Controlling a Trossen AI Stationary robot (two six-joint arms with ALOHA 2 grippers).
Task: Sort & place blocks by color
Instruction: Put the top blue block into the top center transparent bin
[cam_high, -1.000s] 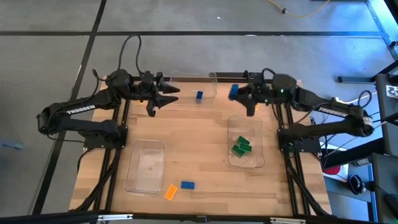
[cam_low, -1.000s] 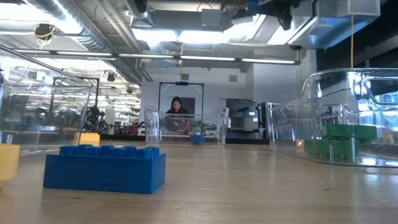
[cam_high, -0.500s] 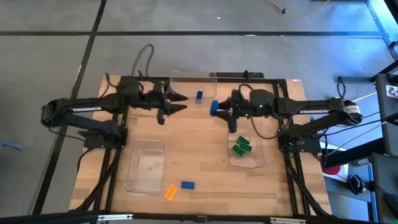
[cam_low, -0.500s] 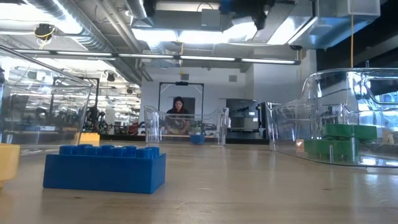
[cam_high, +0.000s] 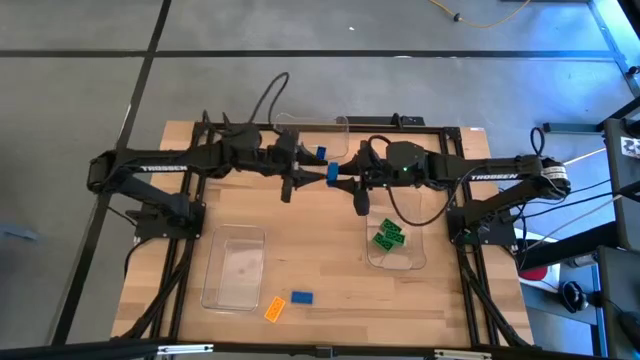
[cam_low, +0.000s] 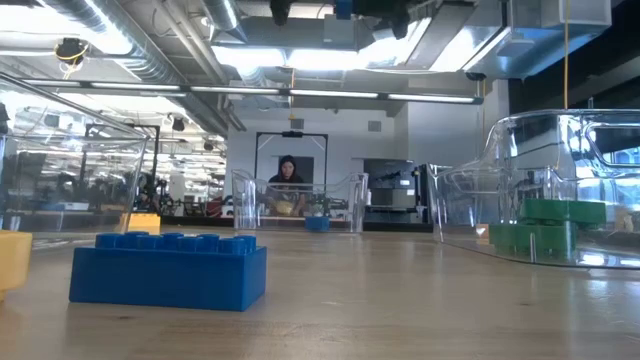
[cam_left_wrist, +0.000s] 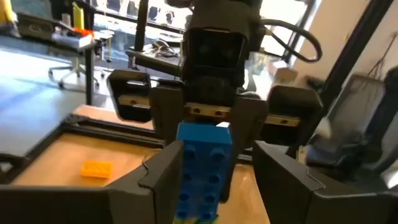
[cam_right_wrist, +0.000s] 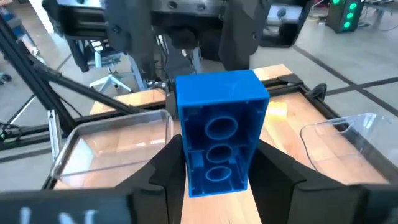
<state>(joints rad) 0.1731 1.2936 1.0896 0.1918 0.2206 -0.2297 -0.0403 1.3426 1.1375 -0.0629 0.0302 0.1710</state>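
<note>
Open industrial room behind, seen level across the table: bright ceiling strip lights, exposed ducts, glass partitions, a seated person (cam_low: 287, 183) far back.

Pale wooden worktop (cam_high: 320, 250) on a black frame, grey floor all round.

Two dark arms reaching in over the far half of the worktop, meeting just in front of the far clear tray (cam_high: 311, 138). Right end effector (cam_high: 338, 175) closed on a blue brick (cam_high: 333, 173), held above the worktop. Left end effector (cam_high: 313, 171) directly facing it, fingers part open either side of that brick, touching or not unclear.

Three clear trays: the far tray holding one small blue brick (cam_high: 320, 154); a tray at the right (cam_high: 395, 232) of the worktop holding green bricks (cam_high: 388, 236); a tray at the left (cam_high: 233, 266) with no bricks visible.

Near the worktop's front edge, loose on the wood: an orange brick (cam_high: 274, 309) just beside another blue brick (cam_high: 301, 298).
</note>
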